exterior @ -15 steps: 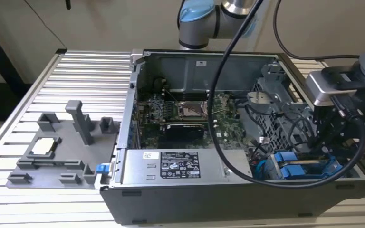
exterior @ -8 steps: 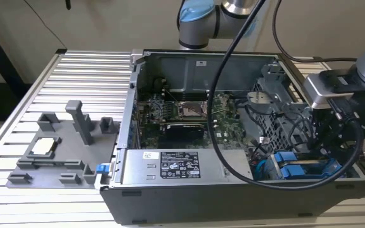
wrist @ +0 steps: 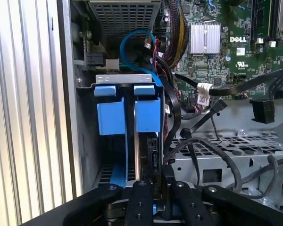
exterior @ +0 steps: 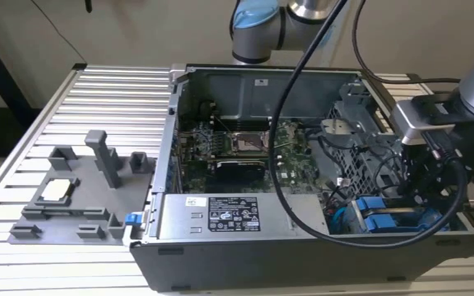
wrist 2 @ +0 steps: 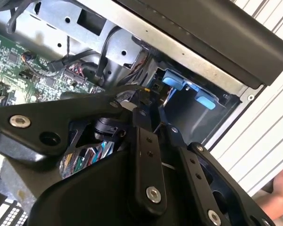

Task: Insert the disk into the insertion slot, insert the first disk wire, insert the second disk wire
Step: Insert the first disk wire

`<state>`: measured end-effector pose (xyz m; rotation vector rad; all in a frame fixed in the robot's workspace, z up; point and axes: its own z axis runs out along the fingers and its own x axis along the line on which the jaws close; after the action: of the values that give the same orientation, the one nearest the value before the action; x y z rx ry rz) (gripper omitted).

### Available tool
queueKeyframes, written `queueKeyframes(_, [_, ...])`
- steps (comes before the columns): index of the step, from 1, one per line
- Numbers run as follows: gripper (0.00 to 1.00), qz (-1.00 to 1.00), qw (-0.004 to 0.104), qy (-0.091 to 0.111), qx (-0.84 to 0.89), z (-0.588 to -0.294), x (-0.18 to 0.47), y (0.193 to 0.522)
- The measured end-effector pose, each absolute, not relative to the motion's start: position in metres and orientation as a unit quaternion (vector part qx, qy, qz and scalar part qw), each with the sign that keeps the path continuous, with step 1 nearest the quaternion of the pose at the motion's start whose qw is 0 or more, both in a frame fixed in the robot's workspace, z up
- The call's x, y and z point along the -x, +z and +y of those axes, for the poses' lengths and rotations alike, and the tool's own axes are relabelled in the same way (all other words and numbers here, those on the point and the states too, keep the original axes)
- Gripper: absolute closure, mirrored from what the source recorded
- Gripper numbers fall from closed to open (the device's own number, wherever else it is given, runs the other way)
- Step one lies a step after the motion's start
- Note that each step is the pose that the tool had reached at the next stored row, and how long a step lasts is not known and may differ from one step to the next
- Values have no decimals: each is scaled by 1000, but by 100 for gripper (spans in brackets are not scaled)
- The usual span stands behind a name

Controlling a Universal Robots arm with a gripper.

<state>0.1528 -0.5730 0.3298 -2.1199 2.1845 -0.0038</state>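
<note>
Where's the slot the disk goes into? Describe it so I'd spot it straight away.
Start at the open computer case on the ribbed metal table. Follow the grey labelled power-supply box toward the exterior view's right: the insertion slot is the dark sheet-metal bay in that corner. Its two bright blue plastic tabs set it apart from the perforated grey cage beside it.

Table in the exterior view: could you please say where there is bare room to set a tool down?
Bare ribbed table behind the grey fixture, at the exterior view's left of the computer case. Crowded with cables by the gripper.
</note>
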Motion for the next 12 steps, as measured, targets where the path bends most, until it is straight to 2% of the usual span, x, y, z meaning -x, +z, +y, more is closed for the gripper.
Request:
queueKeyframes(1, [73, 717, 49, -1, 696, -573, -153, 330])
queueKeyframes(12, [73, 717, 48, -2, 696, -573, -153, 377])
